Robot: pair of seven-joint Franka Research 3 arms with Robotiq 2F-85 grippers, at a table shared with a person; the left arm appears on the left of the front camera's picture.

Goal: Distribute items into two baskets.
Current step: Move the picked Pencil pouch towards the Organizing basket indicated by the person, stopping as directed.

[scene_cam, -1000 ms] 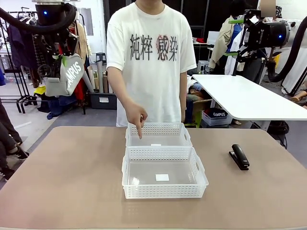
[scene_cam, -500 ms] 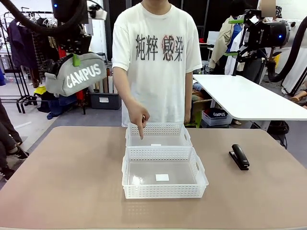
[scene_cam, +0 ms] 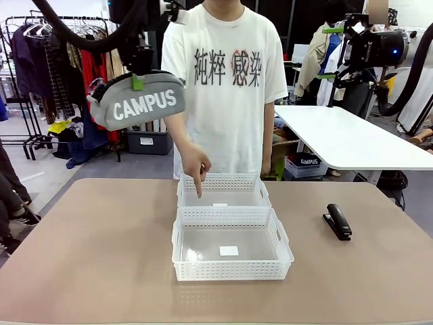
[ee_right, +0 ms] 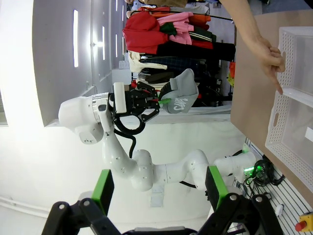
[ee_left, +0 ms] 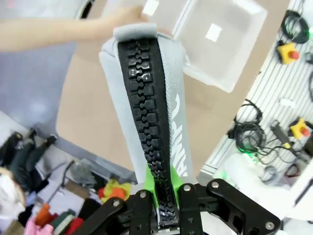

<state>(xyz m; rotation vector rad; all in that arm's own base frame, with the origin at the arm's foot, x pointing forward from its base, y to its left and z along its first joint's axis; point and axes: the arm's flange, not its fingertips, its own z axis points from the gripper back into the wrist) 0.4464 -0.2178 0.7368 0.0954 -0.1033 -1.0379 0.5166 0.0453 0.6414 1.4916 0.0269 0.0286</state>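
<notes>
The grey pouch point(scene_cam: 139, 101) is being gripped at its zipper by the closed left end effector point(scene_cam: 138, 82), high above the counter point(scene_cam: 101, 257). The right end effector point(ee_right: 159, 188) is hanging open and empty. The stapler point(scene_cam: 337, 221) is lying right of the near basket point(scene_cam: 230, 271). The far basket point(scene_cam: 223, 183) is being pointed at by a person's hand point(scene_cam: 195, 166).

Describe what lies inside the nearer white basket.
A small white label lies on the floor of the nearer basket; nothing else shows. The front lattice wall partly hides the floor's near edge.

The person's hand point(scene_cam: 195, 166) hangs over the far basket's point(scene_cam: 230, 181) left end; the near basket point(scene_cam: 230, 269) stands open above
</notes>
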